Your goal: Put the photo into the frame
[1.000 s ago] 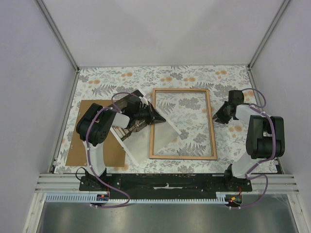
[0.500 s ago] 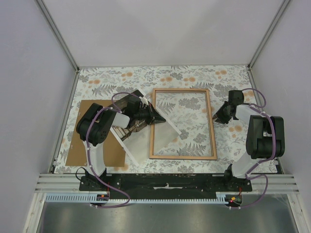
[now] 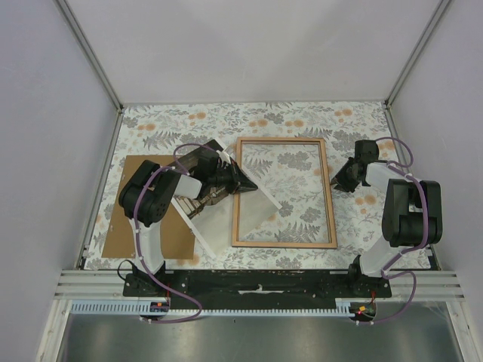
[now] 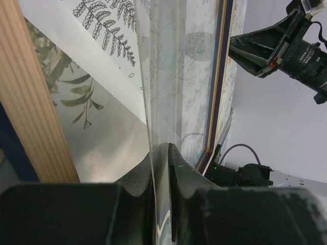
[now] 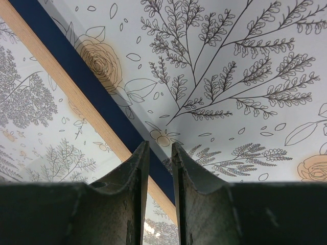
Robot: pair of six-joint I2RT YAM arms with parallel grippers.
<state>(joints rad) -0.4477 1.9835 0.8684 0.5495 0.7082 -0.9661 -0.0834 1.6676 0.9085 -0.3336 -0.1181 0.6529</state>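
Observation:
The frame (image 3: 283, 192) lies mid-table with its light wood back up; its wooden rail (image 4: 25, 102) fills the left of the left wrist view. The photo (image 3: 219, 219) rests picture side up and tilted, its lower part on the table left of the frame, its right part under the frame's left rail. My left gripper (image 3: 245, 183) is shut on a clear sheet's raised edge (image 4: 159, 102), which runs thin between the jaws at my left gripper (image 4: 161, 148). My right gripper (image 3: 337, 181) sits by the frame's right rail (image 5: 76, 76). Its jaws (image 5: 159, 145) stand slightly open, with nothing between them.
A brown fibreboard backing panel (image 3: 124, 219) lies flat at the left, partly under my left arm. A floral cloth (image 3: 302, 121) covers the table. Metal posts and grey walls close in the sides and the back.

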